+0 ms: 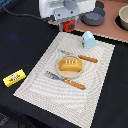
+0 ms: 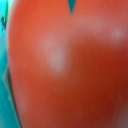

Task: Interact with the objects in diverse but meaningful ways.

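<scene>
At the far edge of the striped placemat [image 1: 67, 67], the gripper [image 1: 68, 25] is seen well above the surface, with the red tomato [image 1: 69, 25] lodged between its fingers; it appears to be closed on the tomato, though the fingers themselves are blurred in the exterior view. The wrist view is filled almost wholly by the tomato's glossy red skin [image 2: 65, 65], with a small dark green notch of stem at one edge, so the tomato is taken to sit right against the camera.

Just beside the gripper, toward the exterior view's right, the dark grey frying pan [image 1: 93, 17] is seen on the pinkish surface beyond the mat. Nearer, near the middle of the mat's far edge, the pale blue-white carton [image 1: 88, 39] is stood upright.

At the middle of the mat the round tan plate [image 1: 69, 73] is laid, and the orange-yellow bread loaf [image 1: 69, 64] is resting on it. The wooden-handled fork [image 1: 80, 56] is placed just beyond the plate, and the wooden-handled knife [image 1: 67, 80] just in front of it, both lying at a slant.

Well apart from these, off the mat on the dark tabletop [image 1: 20, 40] at the exterior view's left, the yellow butter packet [image 1: 14, 77] is lying flat.
</scene>
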